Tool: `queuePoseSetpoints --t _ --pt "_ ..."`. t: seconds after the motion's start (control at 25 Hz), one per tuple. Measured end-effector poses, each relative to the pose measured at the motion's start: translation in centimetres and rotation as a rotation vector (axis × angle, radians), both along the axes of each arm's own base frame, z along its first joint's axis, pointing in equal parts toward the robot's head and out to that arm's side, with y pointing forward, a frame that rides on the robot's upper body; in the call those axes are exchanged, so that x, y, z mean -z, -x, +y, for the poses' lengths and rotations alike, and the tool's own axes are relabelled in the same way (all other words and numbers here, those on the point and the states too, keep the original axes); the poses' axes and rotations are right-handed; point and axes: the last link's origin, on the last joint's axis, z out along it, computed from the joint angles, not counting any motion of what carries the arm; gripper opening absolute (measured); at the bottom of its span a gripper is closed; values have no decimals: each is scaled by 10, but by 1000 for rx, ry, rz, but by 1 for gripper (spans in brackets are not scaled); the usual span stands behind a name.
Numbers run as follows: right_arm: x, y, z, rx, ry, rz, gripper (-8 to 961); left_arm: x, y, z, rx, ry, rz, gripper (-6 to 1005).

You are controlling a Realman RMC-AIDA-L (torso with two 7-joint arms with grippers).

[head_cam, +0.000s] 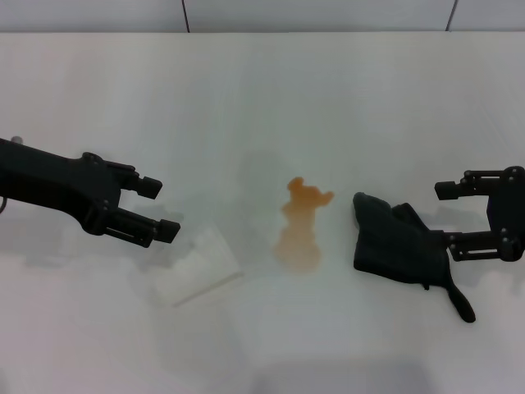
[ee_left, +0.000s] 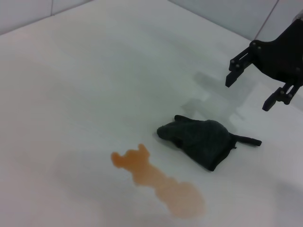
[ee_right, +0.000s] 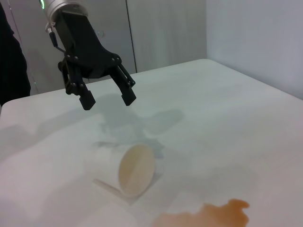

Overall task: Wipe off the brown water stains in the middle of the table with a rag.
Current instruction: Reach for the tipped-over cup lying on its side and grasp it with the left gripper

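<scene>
**Wiping not begun: stain intact, rag unheld**

Head view: the brown water stains (head_cam: 301,226) lay whole at the middle of the bench (head_cam: 262,90). The rag (head_cam: 399,243) sat at 3 o'clock of them, apart from the liquid. The right hand (head_cam: 442,217) stood open just beside the rag, gripping nothing. The left hand (head_cam: 162,209), open and empty, hovered at 9 o'clock, above a toppled white cup (head_cam: 201,267).

Left wrist view: the rag (ee_left: 201,140) was crumpled, near the stain (ee_left: 158,182) but not touching it.

Right wrist view: the cup (ee_right: 128,171) lay on its side.

Judgement: grasping and wiping all remained.
</scene>
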Motion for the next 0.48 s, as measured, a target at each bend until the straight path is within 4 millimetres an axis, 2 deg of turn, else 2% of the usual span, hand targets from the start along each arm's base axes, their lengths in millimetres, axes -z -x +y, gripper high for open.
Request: queuePoseSetpoints --t 0.48 --pt "3 2 0 -5 10 5 733 -1 -7 4 8 36 39 878"
